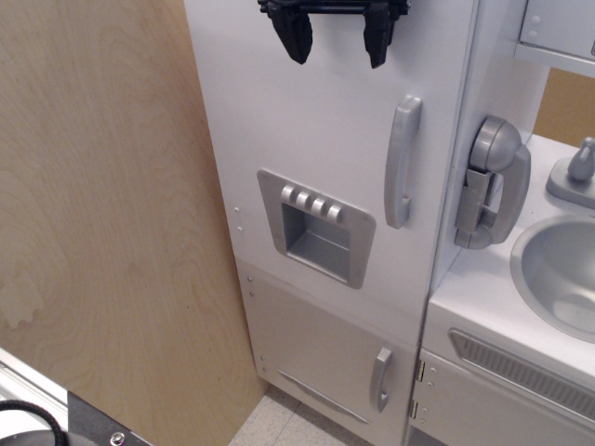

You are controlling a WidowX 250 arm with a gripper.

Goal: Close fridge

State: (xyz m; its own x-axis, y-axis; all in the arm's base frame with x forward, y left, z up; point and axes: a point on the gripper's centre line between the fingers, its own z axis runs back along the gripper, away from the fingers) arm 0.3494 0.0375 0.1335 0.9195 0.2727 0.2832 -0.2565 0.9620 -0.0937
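Observation:
The fridge (325, 111) is a tall white toy-kitchen cabinet. Its large door lies flat against the cabinet front, with no shelves showing. The door has a long vertical grey handle (402, 161) on the right and a grey four-button dispenser recess (316, 226) lower down. My black gripper (337, 42) is at the top of the view, in front of the upper part of the door, above and left of the handle. Its two fingers (297, 37) stand apart with nothing between them. I cannot tell whether they touch the door.
A smaller white lower door with a short grey handle (380, 378) sits below. A grey toy telephone (491, 181) hangs to the right. A grey sink (562, 274) and tap (581, 163) are at the far right. A plywood panel (102, 223) stands at the left.

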